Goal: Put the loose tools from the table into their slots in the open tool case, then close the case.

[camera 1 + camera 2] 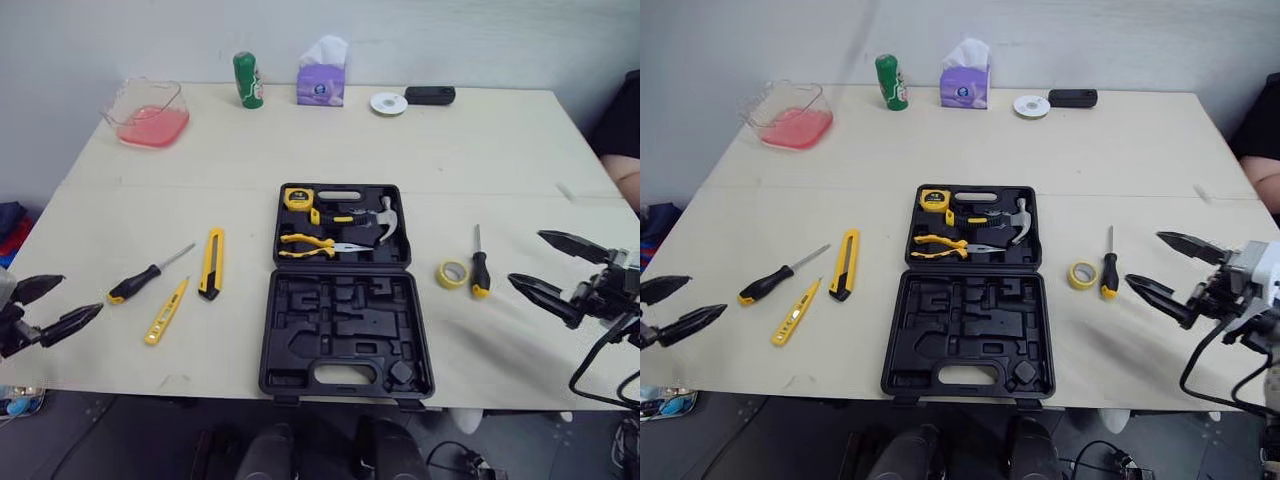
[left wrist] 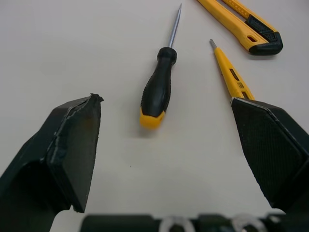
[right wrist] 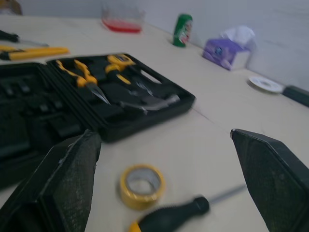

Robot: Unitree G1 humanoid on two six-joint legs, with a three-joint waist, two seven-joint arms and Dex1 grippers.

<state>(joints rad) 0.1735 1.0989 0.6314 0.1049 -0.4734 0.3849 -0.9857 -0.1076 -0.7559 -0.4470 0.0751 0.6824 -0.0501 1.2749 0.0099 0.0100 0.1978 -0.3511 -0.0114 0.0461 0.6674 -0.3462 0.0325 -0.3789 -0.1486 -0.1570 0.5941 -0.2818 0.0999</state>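
Before you, the black case [image 1: 345, 330] lies open mid-table, pliers [image 1: 305, 243], hammer [image 1: 385, 222] and tape measure [image 1: 298, 197] seated. To its left: a screwdriver [image 1: 135, 283], yellow tester [image 1: 166, 311], yellow knife [image 1: 211, 262]. To its right: a tape roll [image 1: 453, 273] beside a second screwdriver [image 1: 480, 275].

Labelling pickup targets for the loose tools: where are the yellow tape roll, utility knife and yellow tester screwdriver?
yellow tape roll [image 3: 140, 201], right wrist view, ring's near wall.
utility knife [image 1: 211, 262], left eye view, middle of body.
yellow tester screwdriver [image 1: 165, 314], left eye view, mid handle.

It looks like a test room: a plain table [image 1: 480, 150] stands against a bare wall [image 1: 150, 40], with a tissue box [image 1: 321, 85] and a can [image 1: 247, 80] at top centre.
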